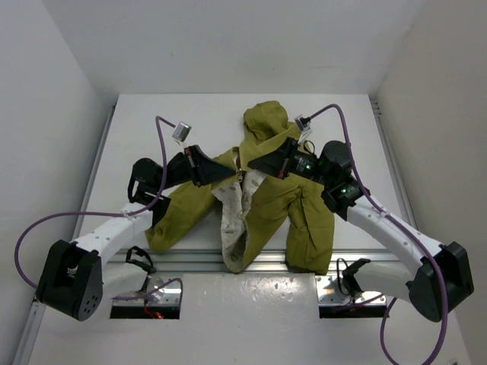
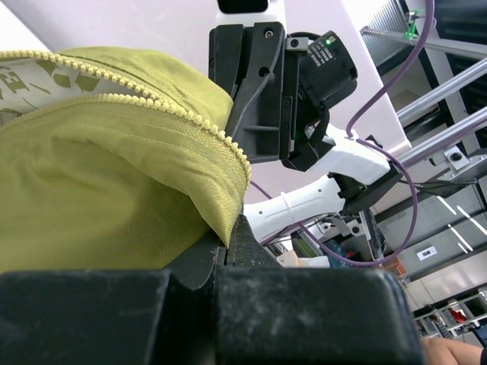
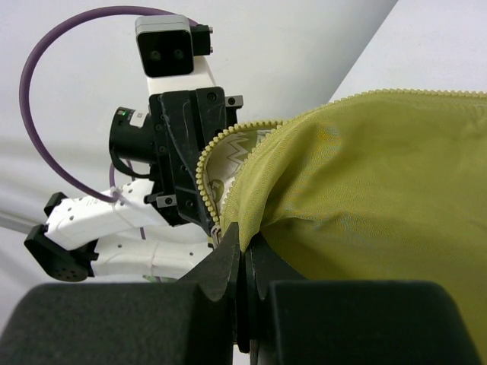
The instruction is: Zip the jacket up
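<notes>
The left gripper (image 2: 233, 232) and right gripper (image 3: 242, 237) each clamp one front edge of the jacket (image 1: 268, 204) (zipper teeth (image 2: 190, 114) exposed), just below its hood (image 1: 266, 119).

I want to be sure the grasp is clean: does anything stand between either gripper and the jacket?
Nothing visible does. The left gripper and the right gripper are each shut directly on the jacket, pinching its olive fabric near its open front edge.

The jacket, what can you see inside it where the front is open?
Inside the jacket, cream lining with pale printed motifs shows between the unzipped front edges. The rest of the lining is covered by the olive outer fabric.
</notes>
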Robot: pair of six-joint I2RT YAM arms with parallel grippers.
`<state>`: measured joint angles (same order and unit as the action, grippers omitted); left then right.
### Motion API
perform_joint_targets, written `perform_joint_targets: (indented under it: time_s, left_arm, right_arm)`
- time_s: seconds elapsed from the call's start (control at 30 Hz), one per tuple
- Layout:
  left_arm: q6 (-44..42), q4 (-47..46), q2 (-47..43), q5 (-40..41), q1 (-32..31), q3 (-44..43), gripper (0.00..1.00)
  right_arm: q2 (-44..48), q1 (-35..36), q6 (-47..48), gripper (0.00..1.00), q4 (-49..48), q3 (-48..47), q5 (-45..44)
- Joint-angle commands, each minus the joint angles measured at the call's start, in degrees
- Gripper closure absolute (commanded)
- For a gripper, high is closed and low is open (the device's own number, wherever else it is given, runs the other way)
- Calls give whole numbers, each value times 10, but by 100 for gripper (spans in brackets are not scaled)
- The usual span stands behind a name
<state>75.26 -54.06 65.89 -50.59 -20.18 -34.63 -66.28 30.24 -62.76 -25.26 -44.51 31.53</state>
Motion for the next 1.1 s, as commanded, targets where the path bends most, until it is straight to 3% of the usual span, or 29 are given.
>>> perform_joint_targets:
  time_s: [0.0,1.07]
  left_arm:
    - [2,-40,0,8,3,-12,100]
    - [18,-61,21,15,-2,-24,100]
  right_arm:
    - [9,4,7,100,-37,-14,6]
    - [7,16,36,100,-45,-13,10]
